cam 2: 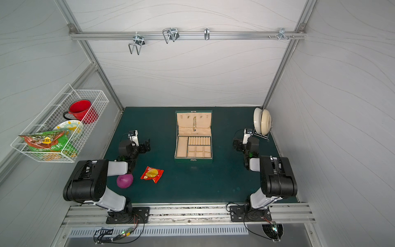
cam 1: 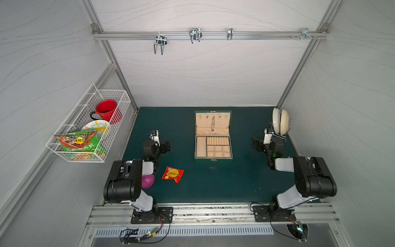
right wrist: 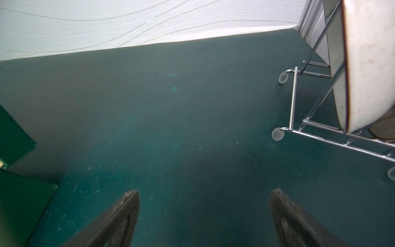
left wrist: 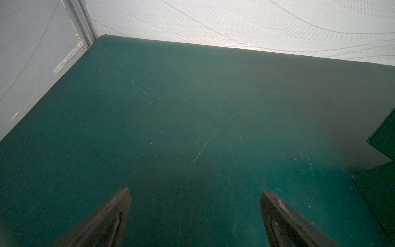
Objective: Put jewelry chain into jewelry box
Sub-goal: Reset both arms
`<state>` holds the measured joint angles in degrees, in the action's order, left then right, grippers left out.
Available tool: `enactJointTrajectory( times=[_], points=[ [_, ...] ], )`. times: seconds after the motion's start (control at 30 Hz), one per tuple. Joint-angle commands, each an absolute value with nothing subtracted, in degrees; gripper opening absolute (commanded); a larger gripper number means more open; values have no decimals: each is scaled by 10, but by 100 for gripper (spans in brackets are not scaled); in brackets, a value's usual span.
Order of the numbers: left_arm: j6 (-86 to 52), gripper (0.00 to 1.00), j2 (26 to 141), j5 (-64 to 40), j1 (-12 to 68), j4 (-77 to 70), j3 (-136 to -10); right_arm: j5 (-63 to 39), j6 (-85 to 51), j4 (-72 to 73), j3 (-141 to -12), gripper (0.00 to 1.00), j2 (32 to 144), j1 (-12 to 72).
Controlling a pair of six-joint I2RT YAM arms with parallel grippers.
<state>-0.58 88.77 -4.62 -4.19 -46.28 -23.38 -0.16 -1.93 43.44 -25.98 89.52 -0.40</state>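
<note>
The dark green jewelry box (cam 1: 213,160) (cam 2: 193,160) stands open at the middle of the mat, lid raised toward the back wall. The jewelry chain (cam 1: 212,123) (cam 2: 194,123) lies down the lid's beige lining from a hook, its dark pendant near the hinge. My left gripper (cam 1: 160,140) (left wrist: 196,191) is open above bare mat, well left of the box. My right gripper (cam 1: 261,141) (right wrist: 205,191) is open above bare mat on the box's right. Nothing is between either pair of fingers. A corner of the box (left wrist: 384,141) (right wrist: 12,136) shows in each wrist view.
A wire rack with cream plates (cam 1: 280,122) (right wrist: 363,64) stands just behind the right gripper. A red snack packet (cam 1: 172,174) and a purple ball (cam 1: 148,180) lie near the left arm. A white wire basket (cam 1: 85,126) with a red mug hangs on the left wall.
</note>
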Motion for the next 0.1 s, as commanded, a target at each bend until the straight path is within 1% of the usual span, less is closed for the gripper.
enactJointTrajectory(
  times=[0.0, 0.07],
  points=[
    [-1, 100, 888, -39, -39, -479, -242, -7, -15, 427, -264, 99, 895, -7],
    [0, 100, 889, -39, -40, -479, -242, -1, -13, 428, -262, 99, 892, -3]
  ],
)
